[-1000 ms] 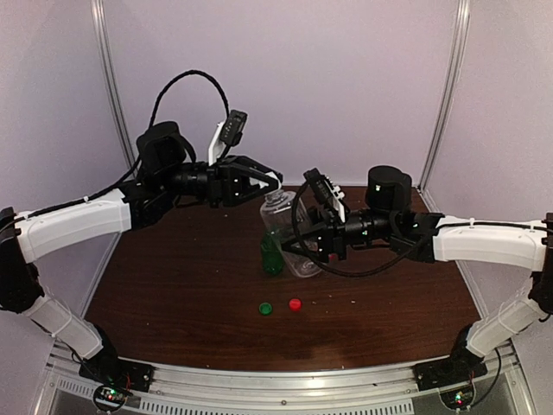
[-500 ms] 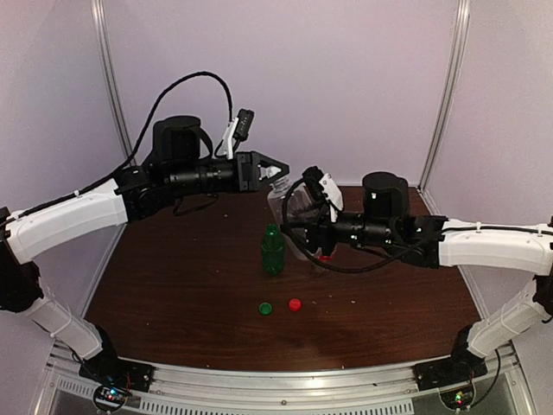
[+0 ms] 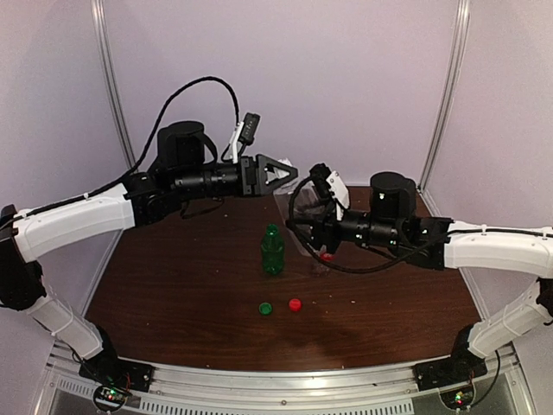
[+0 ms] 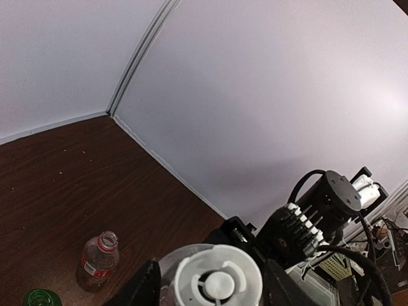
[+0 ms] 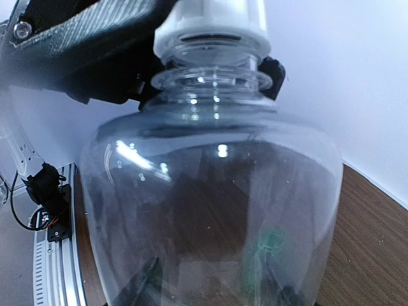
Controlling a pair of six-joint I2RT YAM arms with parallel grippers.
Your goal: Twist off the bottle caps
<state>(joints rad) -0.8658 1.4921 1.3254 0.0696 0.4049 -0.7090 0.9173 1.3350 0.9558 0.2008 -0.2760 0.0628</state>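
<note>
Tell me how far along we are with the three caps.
Done: the small round green plastic cap and small round red plastic cap lie loose on the wooden table, off the green plastic bottle and the clear red-labelled bottle. In hand: the right claw holds the wide clear plastic bottle; the left claw flanks its white plastic cap. Left: that white cap, still seated on the neck.

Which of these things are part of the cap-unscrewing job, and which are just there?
Part of the job: wide clear bottle, white cap, green bottle, red-label bottle, green cap, red cap.
Just there: table, pale walls, metal front rail.
</note>
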